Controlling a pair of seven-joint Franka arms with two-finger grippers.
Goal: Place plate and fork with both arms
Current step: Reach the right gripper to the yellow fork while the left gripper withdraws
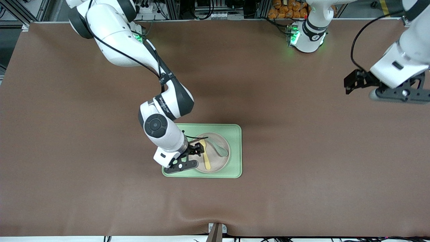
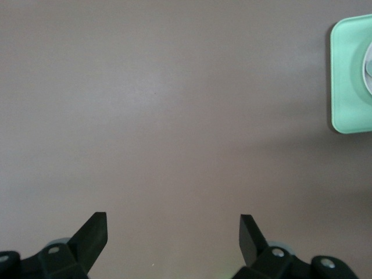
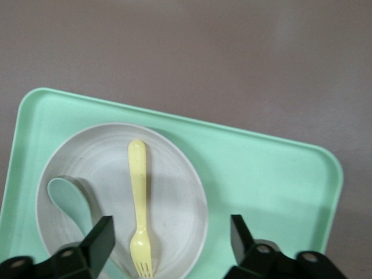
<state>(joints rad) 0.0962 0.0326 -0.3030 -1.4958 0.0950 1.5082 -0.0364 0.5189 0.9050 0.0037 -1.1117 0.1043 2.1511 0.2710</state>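
Note:
The off-white plate (image 1: 220,161) (image 3: 174,186) lies in the light-green tray (image 1: 235,134) (image 3: 267,174). On the plate rests the pale-yellow fork (image 1: 207,160) (image 3: 138,186), beside a teal spoon (image 1: 219,148) (image 3: 70,200). My right gripper (image 1: 198,149) (image 3: 170,231) hangs low over the plate, open. The fork's tined end and the plate's rim show between its fingers, and neither finger touches them. My left gripper (image 1: 352,82) (image 2: 171,225) moves, open, above bare table at the left arm's end, with nothing between its fingers.
A brown mat (image 1: 100,188) covers the whole table. From the left wrist view, one end of the tray (image 2: 349,75) shows at the picture's edge. The right arm's forearm and wrist (image 1: 161,127) hang over the tray's end toward the right arm.

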